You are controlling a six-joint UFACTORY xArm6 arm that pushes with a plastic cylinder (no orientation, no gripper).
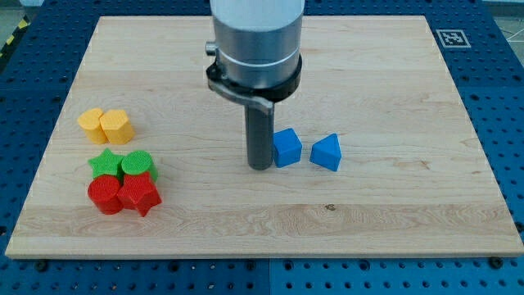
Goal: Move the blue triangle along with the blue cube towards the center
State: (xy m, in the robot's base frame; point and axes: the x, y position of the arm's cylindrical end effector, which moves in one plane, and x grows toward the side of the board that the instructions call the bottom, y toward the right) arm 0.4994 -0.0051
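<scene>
The blue cube lies on the wooden board a little right of the view's middle. The blue triangle lies just to its right, a small gap between them. My tip stands on the board right beside the cube's left side, close to it or touching; I cannot tell which. The rod hangs from the grey arm housing at the view's top middle.
At the view's left stand two yellow blocks, below them a green star and a green cylinder, then a red cylinder and a red star. A marker tag sits off the board's top right corner.
</scene>
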